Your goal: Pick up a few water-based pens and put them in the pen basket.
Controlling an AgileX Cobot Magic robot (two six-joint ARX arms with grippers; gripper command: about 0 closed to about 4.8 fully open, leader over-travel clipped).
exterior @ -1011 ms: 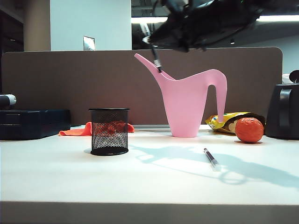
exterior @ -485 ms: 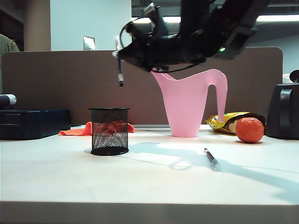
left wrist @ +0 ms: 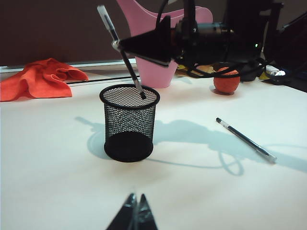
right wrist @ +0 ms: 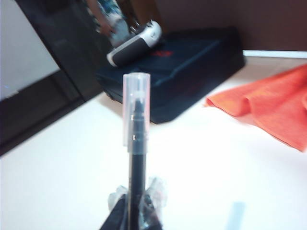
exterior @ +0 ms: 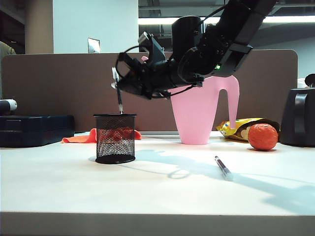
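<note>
The pen basket (exterior: 115, 139), a black mesh cup, stands on the white table left of centre. My right gripper (exterior: 119, 82) reaches across above it, shut on a water-based pen (exterior: 119, 101) that hangs nearly upright. The pen's lower end is level with the cup's rim, over its mouth (left wrist: 143, 96). In the right wrist view the clear-capped pen (right wrist: 136, 139) sticks out from between the shut fingers of the right gripper (right wrist: 136, 197). A second pen (exterior: 223, 167) lies flat on the table to the right. My left gripper (left wrist: 135, 200) is shut and empty, well above the table short of the basket (left wrist: 129, 124).
A pink watering can (exterior: 202, 108) stands behind the right arm. An orange ball (exterior: 262, 136), a yellow snack bag (exterior: 235, 128) and a black appliance (exterior: 298, 118) are at the right. A dark blue box (exterior: 34, 129) and an orange cloth (exterior: 78, 138) lie at the back left.
My right arm has swung left and down with the pen, from above the watering can's spout to over the basket. The pen on the table and the left gripper have not moved.
</note>
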